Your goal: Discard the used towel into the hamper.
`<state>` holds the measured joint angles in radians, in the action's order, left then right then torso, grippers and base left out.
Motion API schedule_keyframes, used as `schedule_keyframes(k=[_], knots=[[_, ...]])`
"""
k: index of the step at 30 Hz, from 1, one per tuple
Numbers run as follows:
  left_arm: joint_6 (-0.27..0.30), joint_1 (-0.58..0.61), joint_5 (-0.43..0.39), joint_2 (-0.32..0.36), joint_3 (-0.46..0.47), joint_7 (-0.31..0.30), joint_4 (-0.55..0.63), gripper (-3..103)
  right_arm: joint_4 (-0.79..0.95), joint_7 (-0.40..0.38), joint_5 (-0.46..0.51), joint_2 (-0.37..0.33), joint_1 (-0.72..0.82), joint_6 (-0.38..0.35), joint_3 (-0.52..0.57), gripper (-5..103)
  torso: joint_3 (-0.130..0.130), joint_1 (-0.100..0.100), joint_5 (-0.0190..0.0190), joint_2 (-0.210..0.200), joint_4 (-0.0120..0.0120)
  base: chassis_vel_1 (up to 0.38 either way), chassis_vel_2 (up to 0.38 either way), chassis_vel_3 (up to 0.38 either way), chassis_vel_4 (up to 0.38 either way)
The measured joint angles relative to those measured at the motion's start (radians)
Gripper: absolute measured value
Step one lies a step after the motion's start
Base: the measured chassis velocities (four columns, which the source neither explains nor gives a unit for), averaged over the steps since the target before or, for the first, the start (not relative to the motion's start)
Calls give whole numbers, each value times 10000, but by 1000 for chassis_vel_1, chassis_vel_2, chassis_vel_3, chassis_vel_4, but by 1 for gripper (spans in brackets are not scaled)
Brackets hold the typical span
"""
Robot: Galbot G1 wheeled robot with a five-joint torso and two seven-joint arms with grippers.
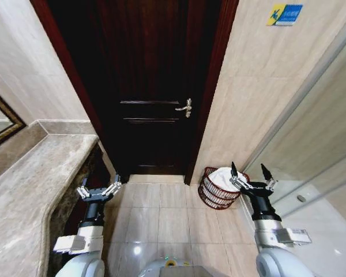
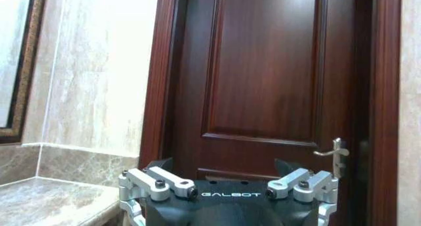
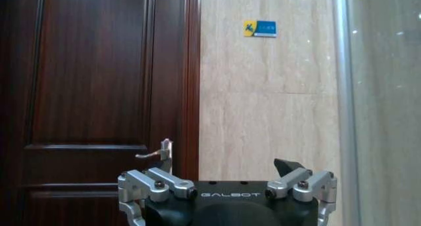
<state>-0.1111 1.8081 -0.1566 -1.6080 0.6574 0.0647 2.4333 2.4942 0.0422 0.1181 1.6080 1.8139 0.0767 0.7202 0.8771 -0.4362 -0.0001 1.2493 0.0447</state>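
Note:
The hamper (image 1: pixel 209 197), a round reddish-brown wire basket, stands on the floor tiles at the right, against the wall beside the door. A white towel (image 1: pixel 222 177) lies bunched inside it, rising to the rim. My right gripper (image 1: pixel 249 171) is held up just right of the hamper, open with nothing between its fingers. My left gripper (image 1: pixel 98 187) is raised at the left by the counter, also open and empty. The left wrist view has the left gripper (image 2: pixel 224 164) facing the door. In the right wrist view the right gripper (image 3: pixel 224 165) faces the door frame and wall.
A dark wooden door (image 1: pixel 153 86) with a silver handle (image 1: pixel 185 107) stands shut straight ahead. A marble counter (image 1: pixel 29 190) runs along the left, with a mirror frame (image 1: pixel 3 124) above it. A glass panel (image 1: pixel 311 144) borders the right. Tiled floor (image 1: pixel 161 210) lies between.

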Motion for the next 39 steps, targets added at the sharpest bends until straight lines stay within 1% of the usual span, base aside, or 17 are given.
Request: schedule_keyframes(k=[2,4,5,6,10,15,32,39], knots=[[0,-1,0,-1,-1,1,0,100,0,0,0,0,0,0,2,100,0,0,5,-1,-2,214,-214,-217,224],[0,-1,0,-1,-1,0,0,100,0,0,0,0,0,0,2,100,0,1,2,0,-1,229,-238,-237,241],[0,0,0,0,0,0,0,100,0,0,0,0,0,0,1,100,-1,2,-5,0,-1,262,-259,-237,281],[0,-1,0,0,1,0,0,100,0,0,0,0,0,0,0,100,-1,4,3,0,0,283,-255,-288,277],[0,1,0,0,0,1,0,100,0,0,0,0,3,1,2,100,-7,16,2,7,-2,260,-243,-252,253],[0,3,0,0,1,0,0,100,0,0,0,0,4,0,1,100,-5,15,0,6,0,78,-104,-99,133],[0,-1,0,-1,0,1,0,100,0,0,0,0,0,0,0,100,0,2,0,-2,-1,-23,19,14,-22],[0,-1,0,0,0,0,0,100,0,0,0,0,0,1,0,100,-1,2,1,-1,-1,81,-83,-72,82]])
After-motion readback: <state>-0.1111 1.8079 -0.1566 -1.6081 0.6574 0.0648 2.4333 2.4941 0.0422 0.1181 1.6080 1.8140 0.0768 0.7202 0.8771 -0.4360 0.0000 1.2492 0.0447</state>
